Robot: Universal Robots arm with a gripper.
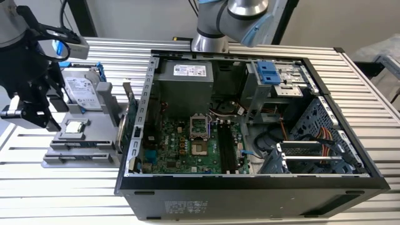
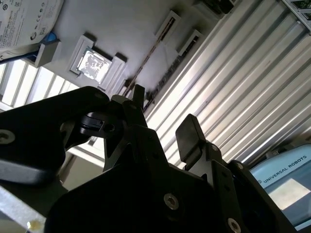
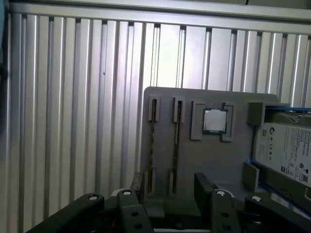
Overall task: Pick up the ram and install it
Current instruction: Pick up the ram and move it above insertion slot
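The ram (image 3: 176,145) stands on its long edge in a slot of a grey holder (image 3: 214,160), a thin stick seen edge-on in both wrist views. A second like stick (image 3: 152,145) stands just beside it in a parallel slot. On the ram's other side a square processor (image 3: 214,120) lies flat in its own recess, and past that a hard drive (image 3: 286,150) rests at the holder's end. The holder lies on the ribbed metal worktop (image 3: 73,97).

The gripper (image 3: 170,190) hangs over the holder with its two black fingers (image 3: 201,187) spread wide and nothing between them. It touches neither stick, and both sticks run in line with the gap.

In the exterior view the open computer case (image 1: 250,180) stands to the holder's right, its motherboard (image 1: 181,150) showing long black slots (image 1: 226,147).
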